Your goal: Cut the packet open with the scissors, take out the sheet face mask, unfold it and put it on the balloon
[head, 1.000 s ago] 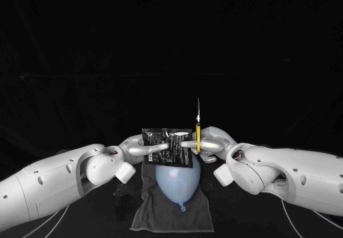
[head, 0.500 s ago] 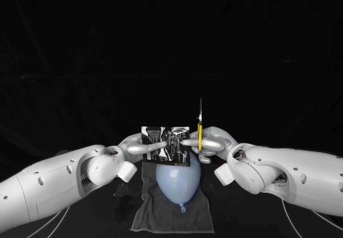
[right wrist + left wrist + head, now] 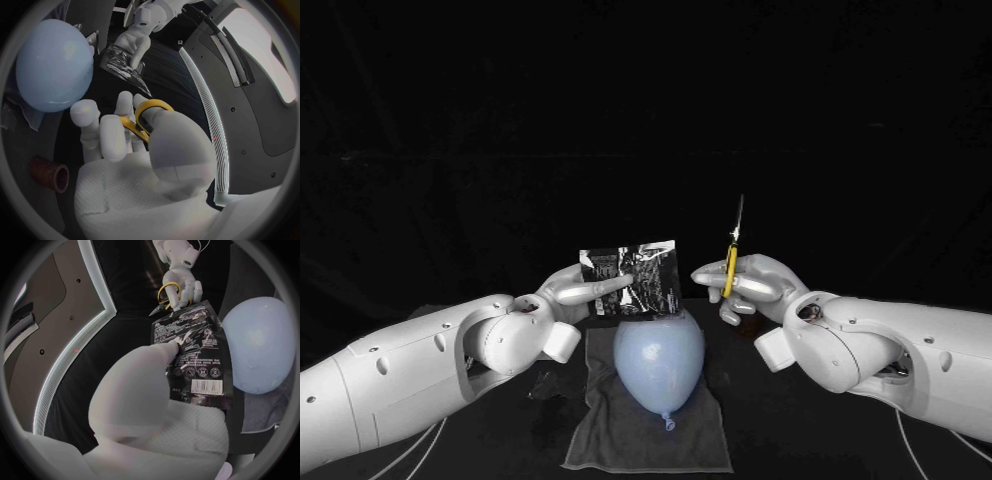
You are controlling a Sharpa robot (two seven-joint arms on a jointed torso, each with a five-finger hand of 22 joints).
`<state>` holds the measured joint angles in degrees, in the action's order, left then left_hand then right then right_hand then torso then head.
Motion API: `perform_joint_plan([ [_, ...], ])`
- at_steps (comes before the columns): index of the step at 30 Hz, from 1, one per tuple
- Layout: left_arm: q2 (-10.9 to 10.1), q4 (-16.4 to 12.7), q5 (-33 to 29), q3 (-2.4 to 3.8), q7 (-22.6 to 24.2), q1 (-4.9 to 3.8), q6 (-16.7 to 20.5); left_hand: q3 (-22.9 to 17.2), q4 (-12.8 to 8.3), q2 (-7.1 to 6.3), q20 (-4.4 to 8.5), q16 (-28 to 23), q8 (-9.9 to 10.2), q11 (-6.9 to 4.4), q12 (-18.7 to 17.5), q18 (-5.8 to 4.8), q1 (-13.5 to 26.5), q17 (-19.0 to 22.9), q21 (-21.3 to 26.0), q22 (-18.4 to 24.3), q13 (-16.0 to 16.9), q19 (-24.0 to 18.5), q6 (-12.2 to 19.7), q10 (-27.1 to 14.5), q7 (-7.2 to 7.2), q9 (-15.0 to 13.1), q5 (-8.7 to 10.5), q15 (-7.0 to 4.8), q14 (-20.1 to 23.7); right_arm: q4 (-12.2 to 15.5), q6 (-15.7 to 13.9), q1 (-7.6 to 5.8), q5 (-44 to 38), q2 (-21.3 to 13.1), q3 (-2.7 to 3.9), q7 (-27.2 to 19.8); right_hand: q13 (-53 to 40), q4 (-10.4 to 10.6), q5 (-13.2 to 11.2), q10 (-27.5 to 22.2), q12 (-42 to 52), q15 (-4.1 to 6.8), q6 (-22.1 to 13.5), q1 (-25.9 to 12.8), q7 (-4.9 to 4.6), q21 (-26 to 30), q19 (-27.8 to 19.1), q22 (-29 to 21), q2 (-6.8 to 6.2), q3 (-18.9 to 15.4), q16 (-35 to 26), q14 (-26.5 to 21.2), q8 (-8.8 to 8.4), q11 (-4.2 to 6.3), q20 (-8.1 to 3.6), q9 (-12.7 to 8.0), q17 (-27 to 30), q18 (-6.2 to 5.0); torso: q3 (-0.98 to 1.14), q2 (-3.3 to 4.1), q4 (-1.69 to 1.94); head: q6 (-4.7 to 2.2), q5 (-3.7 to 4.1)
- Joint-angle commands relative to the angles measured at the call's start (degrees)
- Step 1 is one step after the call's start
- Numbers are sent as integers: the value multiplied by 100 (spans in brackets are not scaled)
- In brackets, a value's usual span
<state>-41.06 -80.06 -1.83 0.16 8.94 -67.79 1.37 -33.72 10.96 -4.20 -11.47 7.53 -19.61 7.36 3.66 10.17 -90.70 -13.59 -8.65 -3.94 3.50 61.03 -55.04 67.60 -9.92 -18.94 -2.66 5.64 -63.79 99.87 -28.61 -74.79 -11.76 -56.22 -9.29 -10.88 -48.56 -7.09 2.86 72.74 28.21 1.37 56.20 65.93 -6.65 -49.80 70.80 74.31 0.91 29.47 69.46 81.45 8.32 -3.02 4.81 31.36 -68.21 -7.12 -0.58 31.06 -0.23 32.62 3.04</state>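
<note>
**Packet and scissors raised apart above the balloon**

A black table (image 3: 783, 435) is stretching out before the robot and fading into darkness on every side. A grey cloth (image 3: 610, 440) is lying on it close to the robot. A pale blue balloon (image 3: 658, 362) is resting lengthwise on the cloth, with its knot pointing towards the robot and its wide end pointing away.

The left hand (image 3: 584, 290) is pinching the dark packet (image 3: 635, 277) by one side edge. It is holding the packet upright in the air just above the balloon's wide end, with the printed face turned to the left wrist camera. The views are not showing whether the packet is cut.

The right hand (image 3: 759, 282) is gripping the scissors (image 3: 731, 262) by their yellow handles, with the thumb through one loop. The blades are pointing straight up and appear closed together. A clear gap is separating the scissors from the packet's nearest edge.

A small brown tube (image 3: 50, 176) is sitting on the table below the right hand, beside the cloth. Black tabletop is showing between the cloth and the right arm.
</note>
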Motion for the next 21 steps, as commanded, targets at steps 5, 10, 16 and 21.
perform_joint_plan([
  [5,118,-63,-653,11,582,25,344,-92,-65,2,-1,-40,-30,-2,-11,37,124,-16,-34,-4,6,37,59,52,-13,-464,-19,-5,-31,121,65,127,45,-351,-78,-410,760,32,-6,117,-900,49,110,83,-25,10,99,-41,-73,21,1,60,27,120,-43,25,-7,-51,15,-8,-4,28,31],
  [10,286,3,-812,17,685,68,425,-130,-103,1,1,-41,-37,-1,-9,38,170,-24,-38,-5,6,42,64,59,-19,-475,-19,-6,-39,232,182,423,-864,-616,-123,-589,1425,134,-8,288,-1569,55,143,43,-24,-415,379,109,-277,2,166,206,0,103,-49,20,-156,26,20,-2,-17,59,107],
  [16,553,209,-931,23,745,148,524,-166,-139,2,3,-45,-42,0,-10,38,202,-29,-40,-5,6,44,69,60,-22,-485,-19,-6,-40,424,177,737,-1310,-808,-156,-735,1733,86,-4,439,-1854,80,230,219,8,-654,527,203,-315,92,271,298,20,124,-77,31,-259,69,40,-11,-30,142,259],
  [21,712,332,-995,27,726,215,588,-184,-155,4,3,-47,-46,2,-10,37,223,-32,-41,-5,6,45,68,60,-24,-491,-19,-5,-41,596,257,985,-1102,-942,-175,-851,1906,-84,-6,666,-1973,124,376,550,49,-1021,708,358,-177,295,441,395,109,168,-115,97,-430,130,75,-10,-83,281,426],
])
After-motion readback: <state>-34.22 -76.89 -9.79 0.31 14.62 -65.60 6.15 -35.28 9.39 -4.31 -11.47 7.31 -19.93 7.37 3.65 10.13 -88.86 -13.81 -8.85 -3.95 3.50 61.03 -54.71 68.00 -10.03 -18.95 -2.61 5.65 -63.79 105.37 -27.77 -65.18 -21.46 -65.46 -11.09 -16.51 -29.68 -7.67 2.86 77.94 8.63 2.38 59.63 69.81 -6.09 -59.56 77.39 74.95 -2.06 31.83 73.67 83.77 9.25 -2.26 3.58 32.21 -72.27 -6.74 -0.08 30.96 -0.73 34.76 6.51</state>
